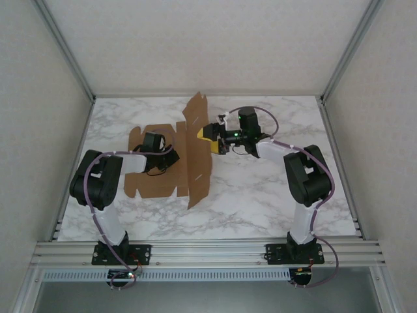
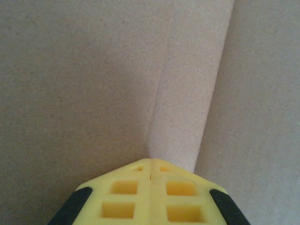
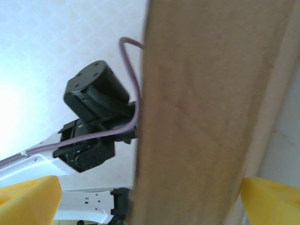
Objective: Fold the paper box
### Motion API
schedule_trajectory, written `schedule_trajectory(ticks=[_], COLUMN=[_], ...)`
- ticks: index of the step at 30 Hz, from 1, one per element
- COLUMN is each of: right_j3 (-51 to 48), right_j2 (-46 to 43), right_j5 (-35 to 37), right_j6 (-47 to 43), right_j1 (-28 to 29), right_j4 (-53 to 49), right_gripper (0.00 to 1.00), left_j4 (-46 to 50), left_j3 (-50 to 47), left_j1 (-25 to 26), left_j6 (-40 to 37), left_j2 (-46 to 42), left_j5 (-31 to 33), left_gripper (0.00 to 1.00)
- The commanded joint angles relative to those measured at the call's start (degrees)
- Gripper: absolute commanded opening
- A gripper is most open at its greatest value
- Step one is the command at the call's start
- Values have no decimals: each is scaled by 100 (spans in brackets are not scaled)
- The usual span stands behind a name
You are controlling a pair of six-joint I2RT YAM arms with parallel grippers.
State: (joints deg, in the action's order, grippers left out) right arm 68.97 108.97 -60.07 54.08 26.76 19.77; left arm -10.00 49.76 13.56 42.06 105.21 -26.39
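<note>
Left fingers [image 2: 123,197] pressed together with nothing between them, tips down on flat brown card just beside a crease [image 2: 158,93]; reads as a hold-down. Right fingers [image 3: 28,199] wide apart, one on each side of the raised panel [image 3: 187,117]. No clamp on it that I can see, and whether either finger touches the card cannot be told. Paper box [image 1: 153,186] is an unfolded die-cut sheet on the marble bench [image 1: 273,195], left of centre. Its right-hand long panel stands only partly raised along the fold; the rest lies flat under the left arm. Judged step: first side wall being raised, early in the job, with no flaps tucked and no box shape yet. Next move, as I read it: right fingers must pinch or push that panel squarely over its crease, with the left hold-down firm so the sheet does not slide. Risk: panel springs back flat if let go.
</note>
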Motion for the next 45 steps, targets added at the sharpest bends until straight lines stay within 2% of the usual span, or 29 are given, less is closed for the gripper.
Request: schedule_trajectory(ticks=[1,7,11,15,20,26,29,31,39,45], right_j3=[354,424,308,177,-15,-253,-320,-385,-212,-440], right_j2=[117,398,325,209,292,715,802,696,110,-394], right_j5=[-14,71,107,151,188,215,239,341,641,515], right_j6=[436,953,842,551,392,772,746,578,-667,-692], right_j1=[241,408,394,359,313,355,382,349,167,-242], right_j4=[534,1292,1263,962,866,1527,1567,1420,-273,-352], right_gripper=[99,99,99,99,99,99,99,99,99,99], left_j4=[162,-352,-847,-1786,-2493,-2917,-2708,-2183,-839,-493], left_j3=[-184,-182,-148,-268,-508,-870,-961,-841,-244,-124], left_j1=[138,325,575,771,885,803,677,621,585,569], left_j6=[159,404,767,1426,1960,2226,2120,1818,1073,823], left_j2=[263,340,408,550,702,667,416,193,-158,-127], left_j5=[-281,-736,-1051,-1424,-1491,-1431,-1294,-1153,-913,-861], left_gripper=[1,0,0,0,0,0,0,0,0,0])
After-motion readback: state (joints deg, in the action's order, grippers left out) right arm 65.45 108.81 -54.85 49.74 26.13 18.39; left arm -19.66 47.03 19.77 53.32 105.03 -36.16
